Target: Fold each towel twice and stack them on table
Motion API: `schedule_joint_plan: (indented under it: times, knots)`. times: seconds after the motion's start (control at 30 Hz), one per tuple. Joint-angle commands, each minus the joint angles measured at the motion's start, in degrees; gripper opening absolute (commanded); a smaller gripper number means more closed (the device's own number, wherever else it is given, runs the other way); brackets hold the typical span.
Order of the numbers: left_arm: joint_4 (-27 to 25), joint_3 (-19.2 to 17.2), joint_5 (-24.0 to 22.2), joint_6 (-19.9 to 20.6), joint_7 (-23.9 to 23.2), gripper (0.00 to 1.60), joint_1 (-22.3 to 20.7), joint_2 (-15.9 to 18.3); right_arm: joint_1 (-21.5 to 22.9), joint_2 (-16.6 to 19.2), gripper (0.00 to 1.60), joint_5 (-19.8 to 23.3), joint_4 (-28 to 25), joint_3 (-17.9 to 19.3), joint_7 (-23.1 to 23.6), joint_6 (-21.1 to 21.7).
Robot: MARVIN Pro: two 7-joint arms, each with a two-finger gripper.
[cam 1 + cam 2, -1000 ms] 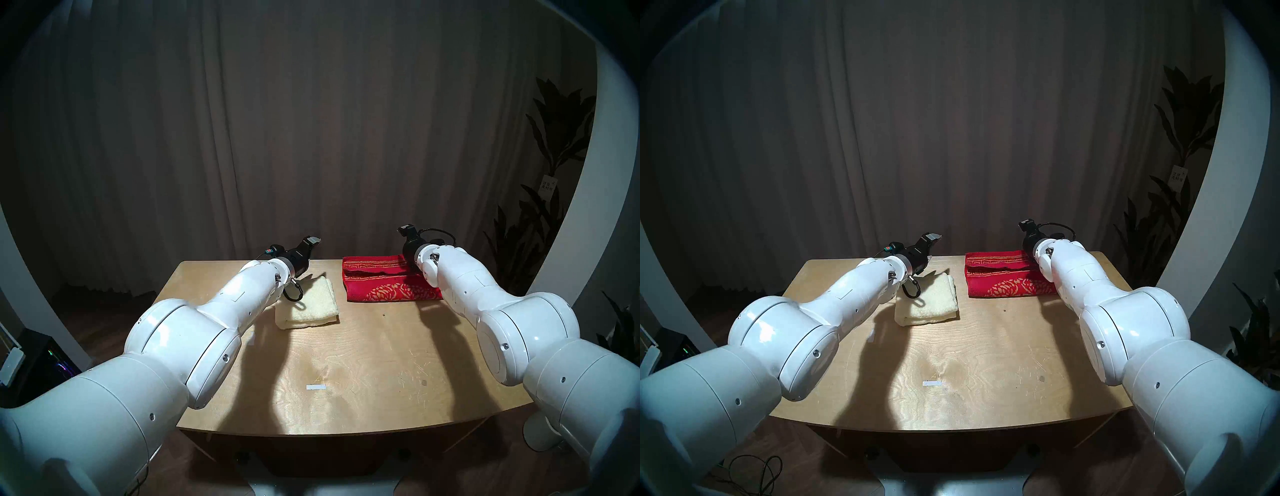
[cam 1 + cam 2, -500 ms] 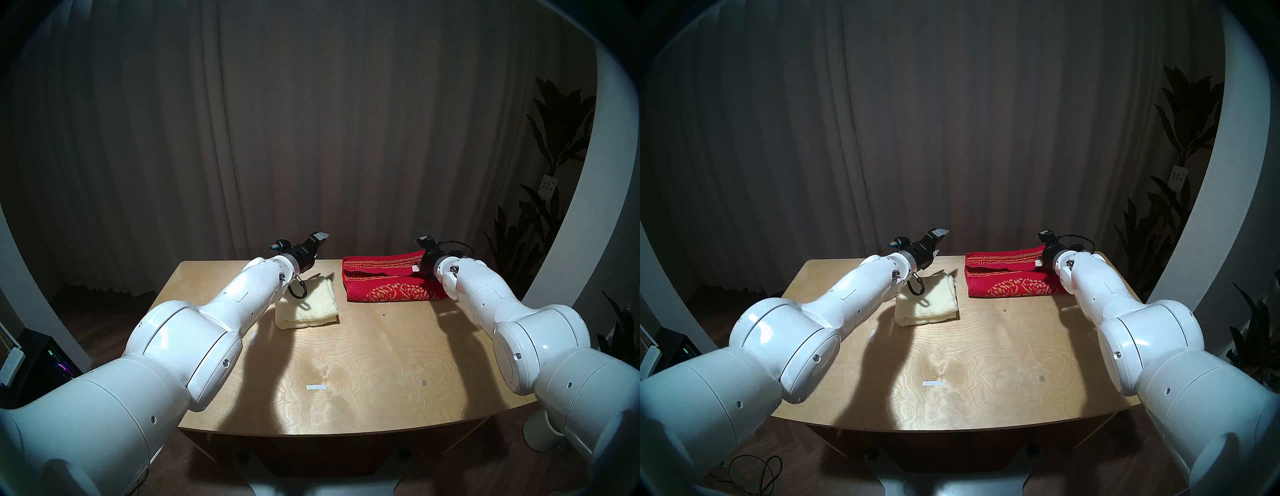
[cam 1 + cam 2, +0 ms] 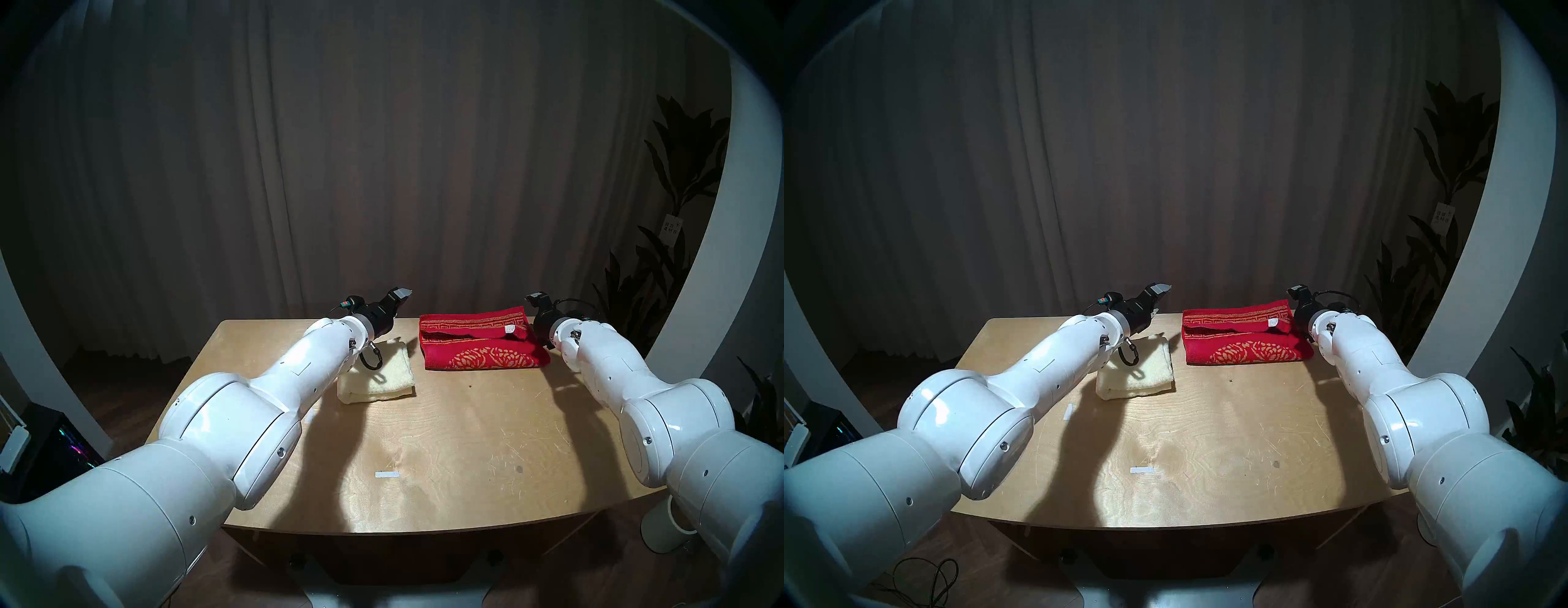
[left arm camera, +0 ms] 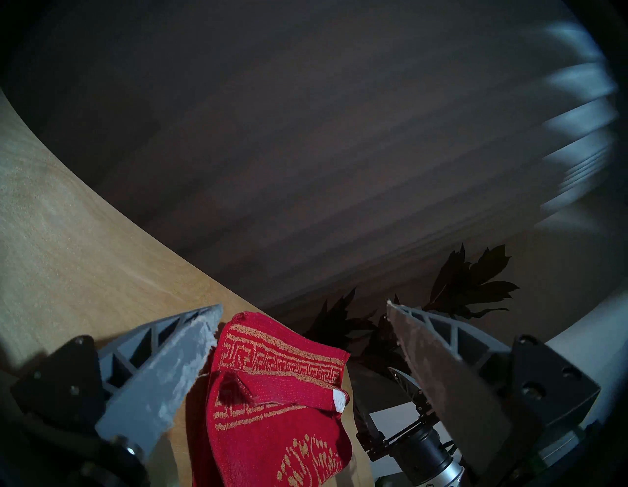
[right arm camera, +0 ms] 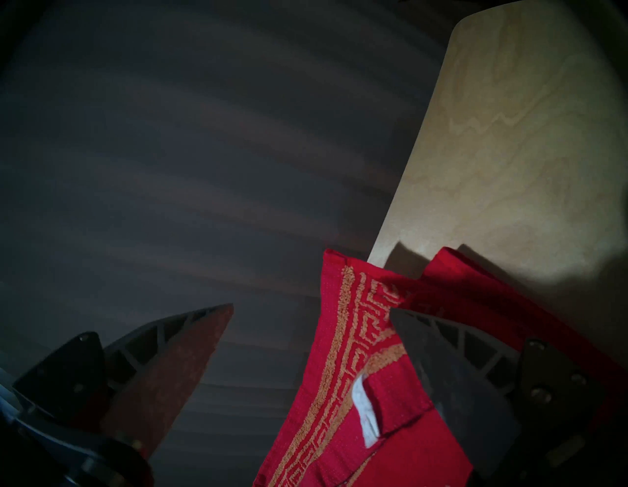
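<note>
The cream towel (image 3: 382, 378) lies folded on the table (image 3: 445, 446), left of centre and partly under my left forearm. The red towel (image 3: 479, 346) with gold key border lies at the far right. A flap with a white label (image 3: 509, 329) lies across its top. My left gripper (image 4: 304, 307) is open and empty, raised over the table's far edge between the two towels. It shows in the head view as well, the left gripper (image 3: 399, 295). My right gripper (image 5: 311, 307) is open and empty at the red towel's (image 5: 343, 357) far right corner. Its fingers are partly visible in the head views.
White tape strips (image 3: 387, 474) mark the table's front and left (image 3: 1067, 412) parts. A dark curtain hangs behind the table. Potted plants (image 3: 662, 263) stand beyond the right edge, and a white cylinder (image 3: 662, 530) stands on the floor at the front right.
My right arm has swung right, uncovering the red towel's right end and label. My left gripper has drifted right along the far edge. Both towels lie as before.
</note>
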Motion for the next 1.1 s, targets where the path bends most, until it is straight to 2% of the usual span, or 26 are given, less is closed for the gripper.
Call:
schedule_joint_plan:
  times: [0.0,1.07]
  knots:
    - [-1.6,0.1,0.0,0.0,-1.1,1.60,-0.9,-0.8,-1.3,1.6,1.60,0.0,-0.7,0.0,0.8,1.5]
    - [-3.3,1.4,2.0,-0.4,-2.4,1.60,0.2,-1.9,-5.4,6.8,1.60,0.3,-2.5,1.2,4.0,9.0]
